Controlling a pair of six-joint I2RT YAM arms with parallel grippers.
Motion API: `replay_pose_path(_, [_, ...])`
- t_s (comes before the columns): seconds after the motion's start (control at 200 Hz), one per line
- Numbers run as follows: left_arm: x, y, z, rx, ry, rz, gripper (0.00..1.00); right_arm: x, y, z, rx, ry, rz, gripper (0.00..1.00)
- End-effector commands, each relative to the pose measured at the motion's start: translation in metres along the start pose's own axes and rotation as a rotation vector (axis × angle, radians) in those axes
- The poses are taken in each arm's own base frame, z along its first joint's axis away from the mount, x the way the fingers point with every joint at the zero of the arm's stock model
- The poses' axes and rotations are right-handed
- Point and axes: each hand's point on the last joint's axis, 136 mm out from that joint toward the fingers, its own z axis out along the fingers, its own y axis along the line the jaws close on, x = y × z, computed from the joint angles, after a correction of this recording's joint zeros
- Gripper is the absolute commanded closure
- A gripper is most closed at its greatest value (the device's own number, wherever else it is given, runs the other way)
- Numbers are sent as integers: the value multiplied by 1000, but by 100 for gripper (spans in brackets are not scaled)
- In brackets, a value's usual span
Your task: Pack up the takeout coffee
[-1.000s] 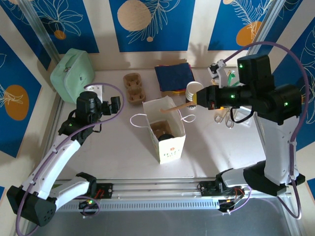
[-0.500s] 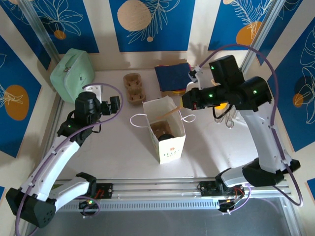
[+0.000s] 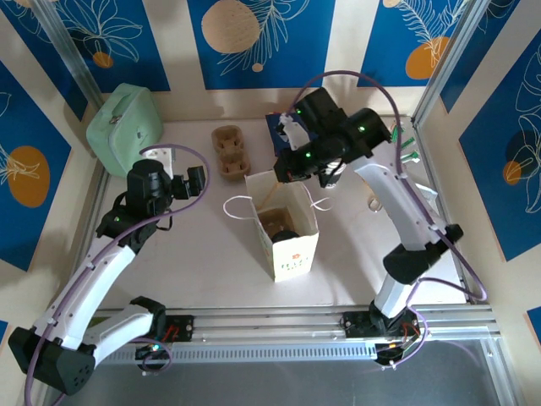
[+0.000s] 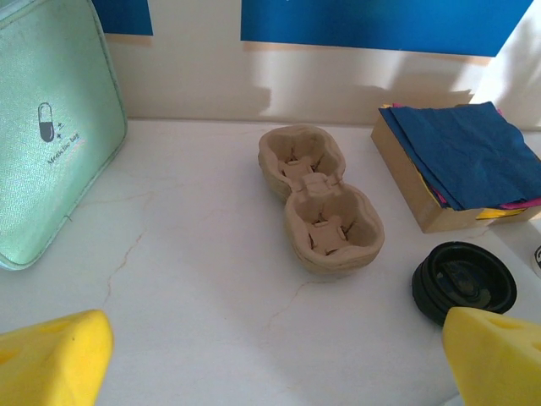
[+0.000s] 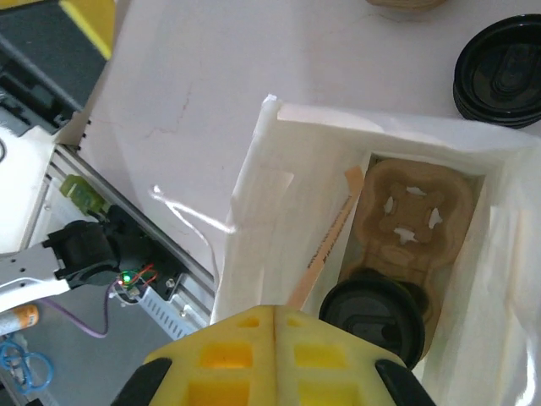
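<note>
Bright, even light falls from above, and the white table (image 3: 211, 254) nearly washes out in the overhead view. The right arm (image 3: 397, 194) casts a soft shadow on the back wall (image 3: 342, 89). In the left wrist view the left fingers (image 4: 51, 355) are blurred yellow lumps in the bottom corners, while the cup carrier (image 4: 321, 199) is sharp. In the right wrist view the right fingers (image 5: 245, 355) are soft near the lens, the wooden stirrer (image 5: 330, 237) is crisp, and the paper bag (image 5: 254, 186) glares white along its walls.
</note>
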Motion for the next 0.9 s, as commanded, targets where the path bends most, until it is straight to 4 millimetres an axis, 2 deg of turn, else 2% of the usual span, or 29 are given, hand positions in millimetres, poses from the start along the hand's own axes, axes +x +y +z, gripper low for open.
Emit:
replay_pose_path(0.0, [0, 7, -4, -17, -6, -21, 1, 4, -3, 11, 46, 53, -28, 100])
replay_pose_path(0.145, [-2, 8, -7, -22, -10, -15, 1, -1, -3, 32, 78, 92, -52, 100])
replay_pose_path(0.275, [-2, 9, -8, -26, -6, -9, 1, -5, 2, 40, 87, 94, -78, 100])
replay_pose_path(0.34, [-2, 9, -8, -27, -7, -6, 1, -8, 5, 39, 101, 83, -95, 94])
replay_pose_path(0.54, [-6, 10, -10, -32, -12, 3, 0, -21, 4, 21, 146, 5, -136, 69])
replay_pose_path(0.715, [-6, 8, -10, -25, -10, 5, 1, -40, 4, -1, 193, -111, -214, 62])
replay_pose_path(0.835, [-5, 8, -10, -21, -6, 2, 1, -60, -11, -14, 264, -199, -230, 59])
replay_pose_path(0.895, [-5, 8, -10, -21, -6, -1, 1, -75, -26, -21, 326, -252, -218, 58])
